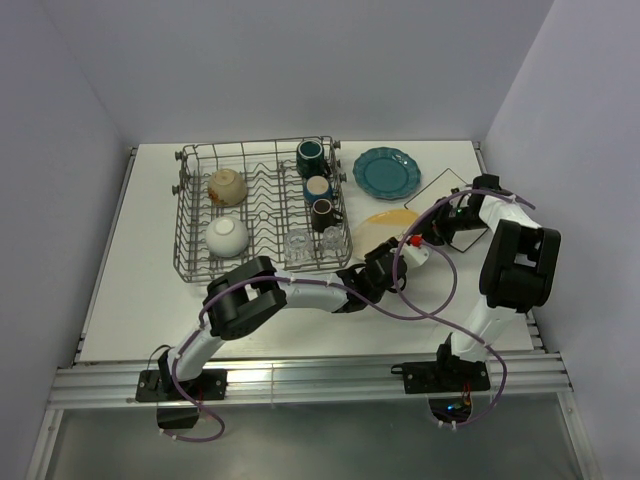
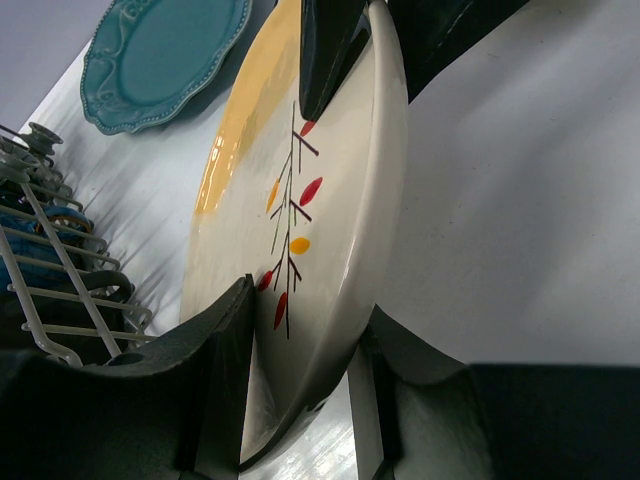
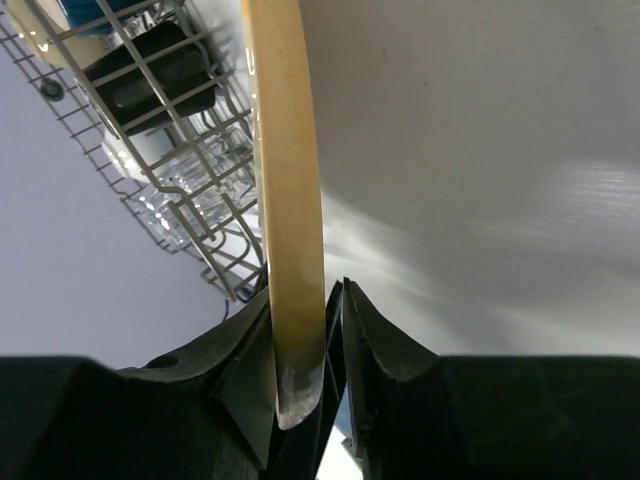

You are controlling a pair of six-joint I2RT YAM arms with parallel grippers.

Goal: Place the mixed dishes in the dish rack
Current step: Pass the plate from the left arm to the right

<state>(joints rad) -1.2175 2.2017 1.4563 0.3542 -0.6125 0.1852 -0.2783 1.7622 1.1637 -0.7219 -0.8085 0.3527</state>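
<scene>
Apparently a handover: left tool (image 2: 305,335) clamps the rim of the plate (image 2: 340,200) and right tool is closing on it close by, probably to steady it while the grip changes. It's tipped on edge just beside the rack (image 1: 183,220), over the worktop (image 1: 150,310) (whether it touches, can't tell). Glossy cream, yellow band, red-and-orange leaf sprig; standing on edge suits slotting in.

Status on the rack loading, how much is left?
Done: two bowls, three mugs and small clear glasses sit in the grey wire dish rack. In hand: yellow-cream leaf-sprig plate, gripped by the left fingers, with the right fingers still closing on it. Left: that plate, the teal scalloped plate and the white square plate.
</scene>
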